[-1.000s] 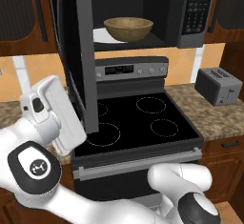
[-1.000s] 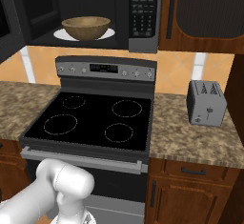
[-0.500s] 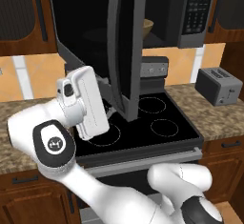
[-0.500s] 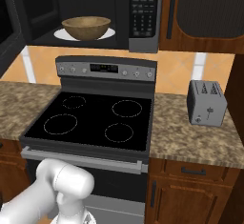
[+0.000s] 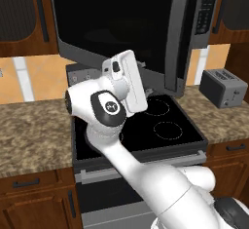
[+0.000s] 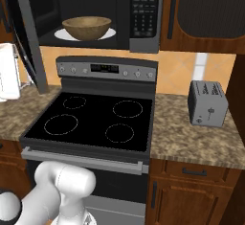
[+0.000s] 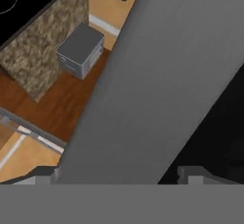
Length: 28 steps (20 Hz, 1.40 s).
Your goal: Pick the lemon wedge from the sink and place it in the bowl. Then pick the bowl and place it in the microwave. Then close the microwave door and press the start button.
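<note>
Item, microwave door (image 5: 121,23): wide dark glass in a steel frame, swung part way shut, the white arm's claw (image 7: 119,173) against its grey face with both tips spread wide and pinching nothing; a stiff, hinged, fairly weighty panel by the look of it, best pushed flat near its free edge by the handle. Item, bowl (image 6: 87,27): tan, wooden-looking, resting on the white plate inside the microwave (image 6: 143,8) above the stove (image 6: 91,118). Item, toaster (image 6: 206,103): on the bench at right.
</note>
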{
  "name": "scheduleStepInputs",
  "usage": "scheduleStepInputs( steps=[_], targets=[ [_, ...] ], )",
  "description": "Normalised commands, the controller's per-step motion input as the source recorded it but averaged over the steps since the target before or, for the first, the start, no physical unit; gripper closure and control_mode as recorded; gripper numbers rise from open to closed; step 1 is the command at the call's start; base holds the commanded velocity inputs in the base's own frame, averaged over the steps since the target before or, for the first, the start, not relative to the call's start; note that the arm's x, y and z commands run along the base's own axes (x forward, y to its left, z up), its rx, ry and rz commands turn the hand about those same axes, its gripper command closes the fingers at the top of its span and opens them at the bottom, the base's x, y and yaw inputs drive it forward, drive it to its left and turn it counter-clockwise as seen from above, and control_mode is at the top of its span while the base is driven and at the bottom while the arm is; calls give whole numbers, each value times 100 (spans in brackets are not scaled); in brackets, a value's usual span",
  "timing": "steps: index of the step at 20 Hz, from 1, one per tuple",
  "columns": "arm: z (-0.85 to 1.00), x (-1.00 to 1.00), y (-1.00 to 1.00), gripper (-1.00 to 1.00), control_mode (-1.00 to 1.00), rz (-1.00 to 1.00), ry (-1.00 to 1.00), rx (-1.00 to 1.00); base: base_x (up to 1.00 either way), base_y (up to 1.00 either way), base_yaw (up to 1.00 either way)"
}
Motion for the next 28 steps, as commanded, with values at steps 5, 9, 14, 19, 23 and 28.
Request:
scheduleStepInputs(
  steps=[5,9,14,19,23,28],
  targets=[
    [0,100,-99,-100,-100,10,37,0,0,0,0],
    [-3,100,-72,-100,-100,9,50,0,0,0,0],
    [11,100,-55,-100,-100,19,41,2,0,0,0],
    [20,99,-43,-100,-100,33,25,3,0,0,0],
    [3,71,-29,-100,-100,38,18,0,0,0,0],
    [-13,80,-6,-100,-100,37,13,0,0,0,0]
  ],
)
